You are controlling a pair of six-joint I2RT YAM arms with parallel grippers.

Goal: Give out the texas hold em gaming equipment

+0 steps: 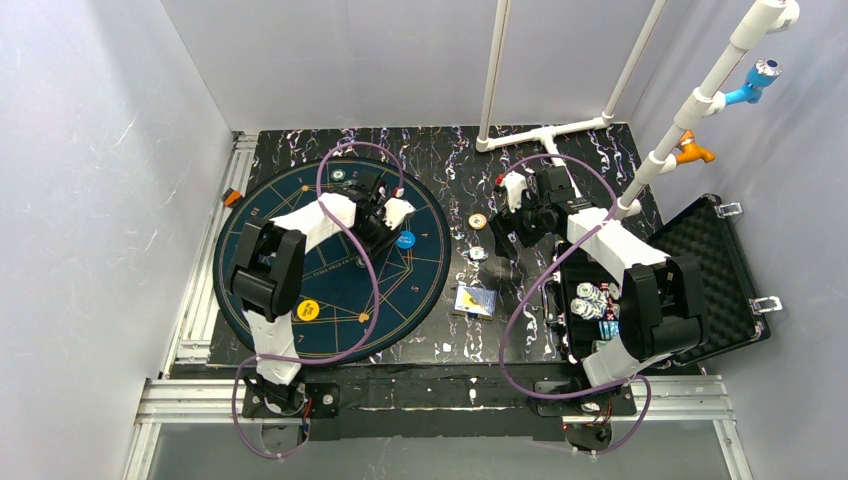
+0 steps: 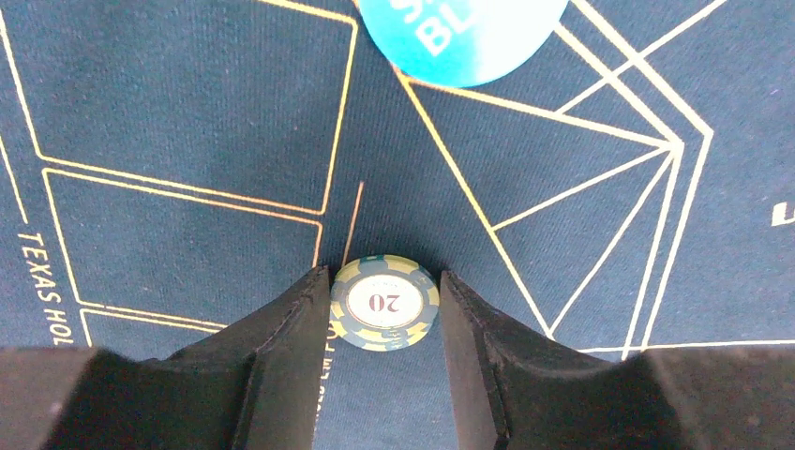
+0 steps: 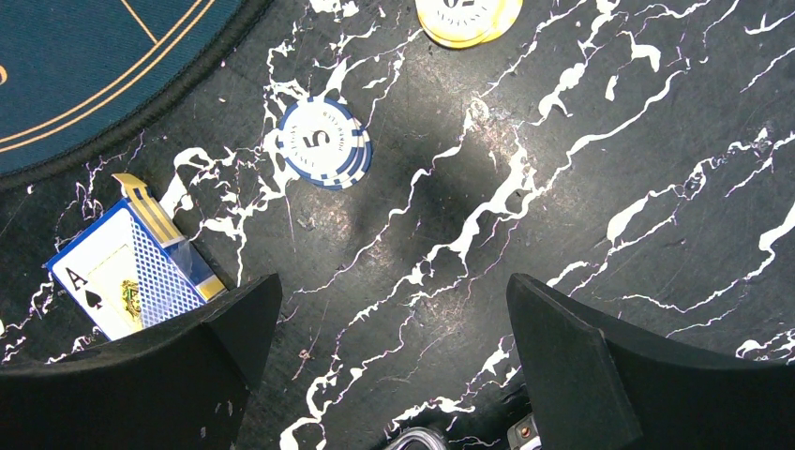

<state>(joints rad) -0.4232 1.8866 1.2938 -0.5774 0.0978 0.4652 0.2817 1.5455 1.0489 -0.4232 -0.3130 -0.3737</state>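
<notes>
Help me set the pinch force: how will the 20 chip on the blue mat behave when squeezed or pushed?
The 20 chip looks a rigid small disc, probably stiff and light. Lying flat on the cloth-like mat, it would likely slide, not roll. Its thin striped rim gives the left gripper little hold, so it may tilt.

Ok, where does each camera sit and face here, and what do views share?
Top external: above, behind the bases, looking down; left arm, right arm, mat, case show.
Left wrist: on the left arm, facing down at the mat; left gripper flanks a 20 chip.
Right wrist: facing down at the table; right gripper open, 5 chip.
Shared: blue disc, top and left wrist; card pack, top and right wrist.
</notes>
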